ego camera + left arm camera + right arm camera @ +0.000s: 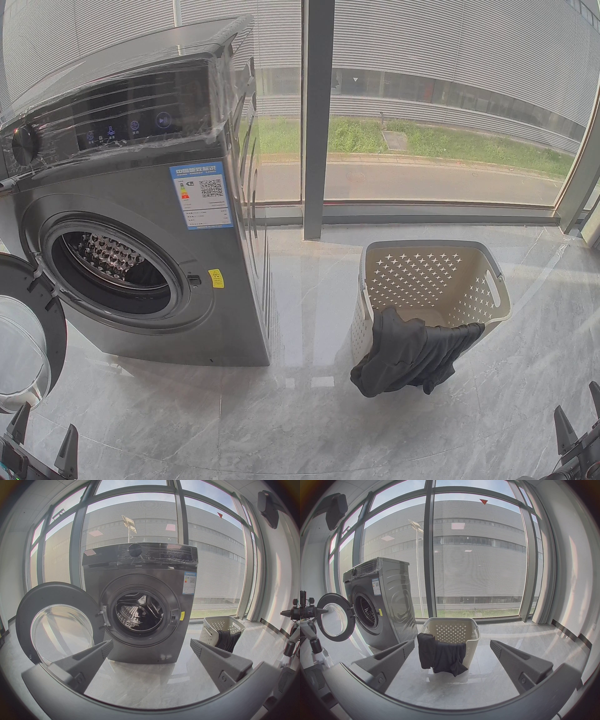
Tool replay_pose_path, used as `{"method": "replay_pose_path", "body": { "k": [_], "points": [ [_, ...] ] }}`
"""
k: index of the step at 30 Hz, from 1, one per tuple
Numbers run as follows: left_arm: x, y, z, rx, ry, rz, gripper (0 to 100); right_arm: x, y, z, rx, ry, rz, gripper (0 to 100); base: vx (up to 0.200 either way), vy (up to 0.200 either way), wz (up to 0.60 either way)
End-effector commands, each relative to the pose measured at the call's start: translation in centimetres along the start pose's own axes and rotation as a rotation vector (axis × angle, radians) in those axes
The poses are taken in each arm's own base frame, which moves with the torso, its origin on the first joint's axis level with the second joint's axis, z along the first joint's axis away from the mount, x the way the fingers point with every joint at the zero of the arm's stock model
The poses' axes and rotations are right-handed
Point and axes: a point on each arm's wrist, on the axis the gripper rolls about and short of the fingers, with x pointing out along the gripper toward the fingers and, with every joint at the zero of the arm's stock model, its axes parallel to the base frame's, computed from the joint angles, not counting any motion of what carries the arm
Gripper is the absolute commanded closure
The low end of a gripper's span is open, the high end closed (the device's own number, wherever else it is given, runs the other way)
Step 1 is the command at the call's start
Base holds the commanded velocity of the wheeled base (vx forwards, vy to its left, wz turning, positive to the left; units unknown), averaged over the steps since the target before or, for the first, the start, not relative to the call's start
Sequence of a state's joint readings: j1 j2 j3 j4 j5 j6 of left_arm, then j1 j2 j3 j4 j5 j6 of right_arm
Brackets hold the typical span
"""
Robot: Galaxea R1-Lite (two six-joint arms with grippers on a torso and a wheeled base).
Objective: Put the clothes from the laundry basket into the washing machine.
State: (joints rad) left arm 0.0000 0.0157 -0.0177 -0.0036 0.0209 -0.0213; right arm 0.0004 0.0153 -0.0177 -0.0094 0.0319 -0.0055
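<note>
A dark garment (409, 356) hangs over the near rim of the cream laundry basket (437, 275), part inside, part trailing down the outer wall; the basket stands on the floor to the right of the washing machine (144, 187), apart from it. The machine's round door (28, 331) is swung wide open; the left gripper (150, 644) sits low facing the drum (112, 259), fingers spread and empty; the right gripper (450, 645) faces the basket, likewise spread and empty.
</note>
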Motion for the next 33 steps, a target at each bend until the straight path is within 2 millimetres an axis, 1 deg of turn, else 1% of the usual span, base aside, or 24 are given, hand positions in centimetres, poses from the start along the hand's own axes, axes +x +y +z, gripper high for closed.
{"method": "replay_pose_path", "body": {
  "k": [1, 3, 14, 33],
  "points": [
    [0.0, 0.01, -0.46, 0.0, -0.002, 0.001, 0, 0.01, 0.0, -0.53, -0.001, 0.002, 0.0, 0, 0.0, 0.0, 0.0],
    [0.0, 0.01, -0.47, 0.0, -0.001, -0.001, 0, 0.01, 0.0, -0.53, -0.001, 0.002, 0.0, 0, 0.0, 0.0, 0.0],
    [0.0, 0.01, -0.47, 0.0, -0.001, 0.001, 0, 0.01, 0.0, -0.53, -0.001, 0.002, 0.0, 0, 0.0, -0.2, 0.0],
    [0.0, 0.0, -0.47, 0.0, -0.001, -0.002, 0, 0.01, 0.0, -0.53, -0.001, 0.002, 0.0, 0, 0.0, 0.0, 0.0]
  ]
}}
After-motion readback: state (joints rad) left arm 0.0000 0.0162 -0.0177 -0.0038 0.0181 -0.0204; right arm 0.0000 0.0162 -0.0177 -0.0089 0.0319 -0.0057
